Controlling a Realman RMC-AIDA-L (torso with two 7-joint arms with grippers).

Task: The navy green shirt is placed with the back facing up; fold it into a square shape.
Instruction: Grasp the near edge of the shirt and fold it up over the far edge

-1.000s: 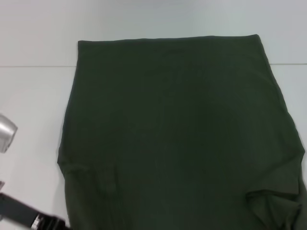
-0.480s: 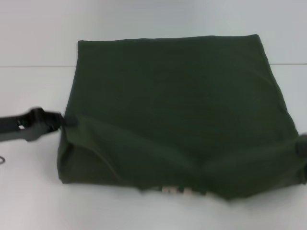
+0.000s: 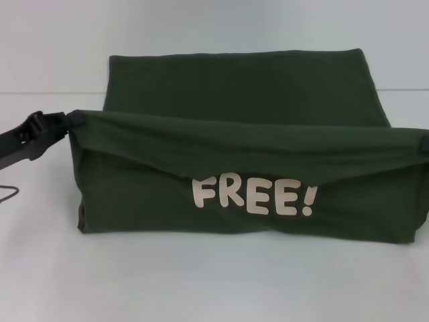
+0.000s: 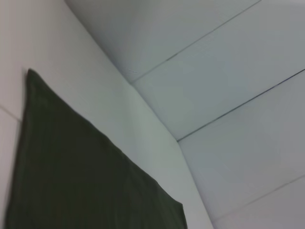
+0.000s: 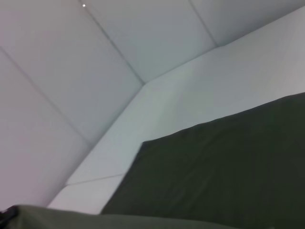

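Note:
The navy green shirt [image 3: 234, 87] lies on the white table, its far part flat. Its near edge is raised and stretched into a taut band across the head view, and the turned-up side shows the cream "FREE!" lettering [image 3: 253, 196]. My left gripper [image 3: 67, 119] is shut on the raised left corner. At the picture's right border, only a dark bit of my right gripper [image 3: 424, 143] shows, holding the raised right corner. The flat cloth also fills part of the left wrist view as shirt [image 4: 71, 167] and of the right wrist view as shirt [image 5: 228, 162].
The white table [image 3: 201, 288] extends in front of the shirt and to its left. A seam line [image 3: 47, 92] crosses the table behind the left arm. Pale wall panels [image 4: 228, 71] rise beyond the table's far edge.
Both grippers have lifted the shirt's near edge and carried it up and toward the far side. The underside has turned up, so the "FREE!" lettering is now mostly exposed.

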